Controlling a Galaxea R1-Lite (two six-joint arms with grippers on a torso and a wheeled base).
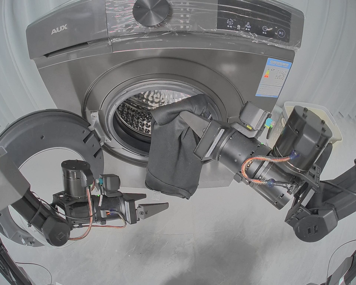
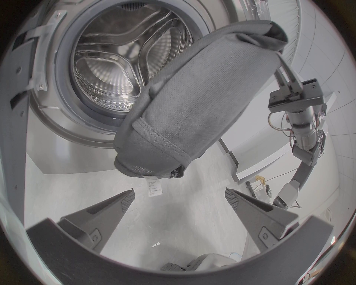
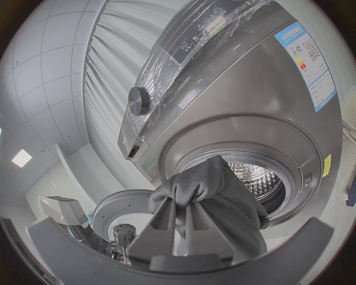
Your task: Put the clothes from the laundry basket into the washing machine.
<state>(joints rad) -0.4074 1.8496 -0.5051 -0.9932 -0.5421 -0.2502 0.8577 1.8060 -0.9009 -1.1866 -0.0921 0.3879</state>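
1. The right pincer [image 3: 180,204] is pressed together on a bunched fold of a dark grey garment [image 1: 172,156], holding it up at the mouth of the washing machine [image 1: 207,48].
2. The garment's top edge lies against the right side of the round opening, and the rest hangs down in front of the machine's lower panel, clear of the floor [image 1: 207,237]. A small white care tag [image 2: 153,185] dangles from its bottom hem.
3. Behind the cloth is the perforated steel drum [image 1: 139,111].
4. The round door [image 1: 44,130] is swung fully open to the left of the opening.
5. The left pincer [image 1: 155,200] hangs low in front of the machine, just below and to the left of the garment's hem. Its fingers are spread and hold nothing.
6. A pale laundry basket [image 1: 330,118] stands to the right of the machine, partly hidden by the right arm.
7. On the machine's top panel is a round dial [image 1: 151,11] under clear film, with a blue energy label [image 1: 273,78] at the upper right of the front.
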